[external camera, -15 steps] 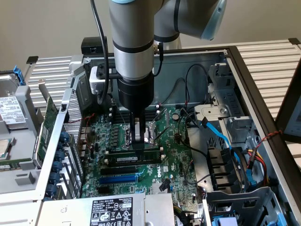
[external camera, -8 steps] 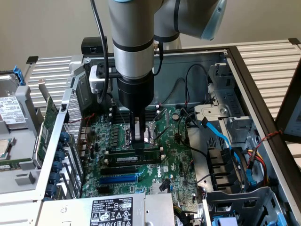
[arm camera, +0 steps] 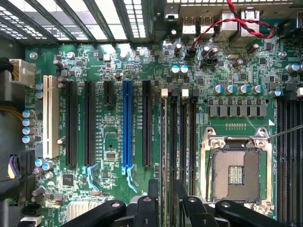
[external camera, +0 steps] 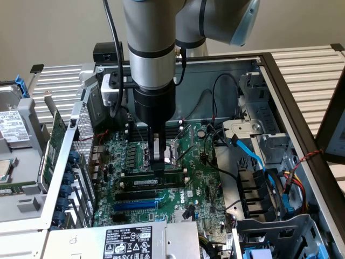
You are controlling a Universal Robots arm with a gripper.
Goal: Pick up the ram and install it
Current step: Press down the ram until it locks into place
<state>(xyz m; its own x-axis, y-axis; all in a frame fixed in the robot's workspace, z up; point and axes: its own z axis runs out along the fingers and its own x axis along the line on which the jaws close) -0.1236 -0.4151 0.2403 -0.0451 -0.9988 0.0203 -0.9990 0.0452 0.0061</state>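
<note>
The ram [external camera: 145, 182], a narrow green stick with a white label, stands upright in a memory slot of the motherboard [external camera: 202, 167], just beside the CPU socket [external camera: 173, 151]. My gripper [external camera: 158, 164] hangs straight down over the stick's middle, its fingertips at the stick's top edge. In the wrist view the ram [arm camera: 164, 142] shows edge-on as a thin line running between the two black fingers [arm camera: 154, 189]. The gripper [arm camera: 165, 189] is open, with a small gap on each side of the stick. Whether the slot's end latches are closed I cannot tell.
Black and blue expansion slots [arm camera: 127, 123] lie next to the memory slots. The open case holds blue cables [external camera: 253, 156] and a drive cage at the exterior view's right, and a power supply [external camera: 126, 243] in front. A green card [external camera: 54, 145] and a hard drive [external camera: 13, 127] sit outside at the left.
</note>
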